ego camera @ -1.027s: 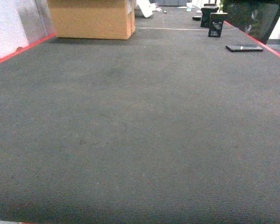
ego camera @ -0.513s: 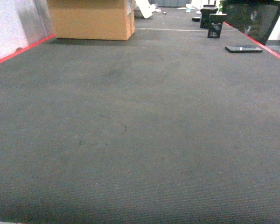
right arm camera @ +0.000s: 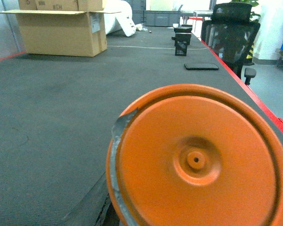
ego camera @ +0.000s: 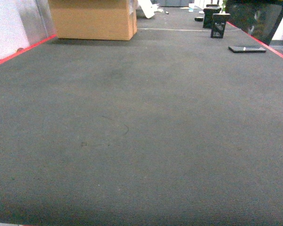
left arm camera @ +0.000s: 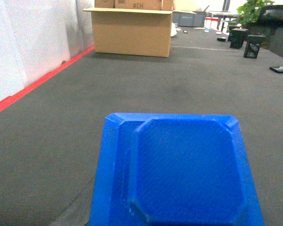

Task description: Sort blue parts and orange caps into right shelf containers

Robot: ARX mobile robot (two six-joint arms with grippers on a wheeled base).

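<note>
A blue part (left arm camera: 179, 174), square with cut corners and a raised middle, fills the lower left wrist view and hangs above the dark carpet. It sits right where my left gripper's jaws are and hides them. A round orange cap (right arm camera: 198, 160) with a small hub at its centre and a grey strip on its left rim fills the lower right wrist view in the same way, covering my right gripper's jaws. Neither gripper appears in the head view. The right shelf containers are out of view.
Dark carpet (ego camera: 141, 132) stretches ahead, edged by red lines (ego camera: 19, 51). A cardboard box (ego camera: 94, 19) stands at the far left by a white wall (left arm camera: 28, 47). Far right are small black stands (ego camera: 219, 25), a flat black item (ego camera: 246, 48) and a black office chair (right arm camera: 231, 33).
The head view stays almost steady. Nothing on the floor has moved.
</note>
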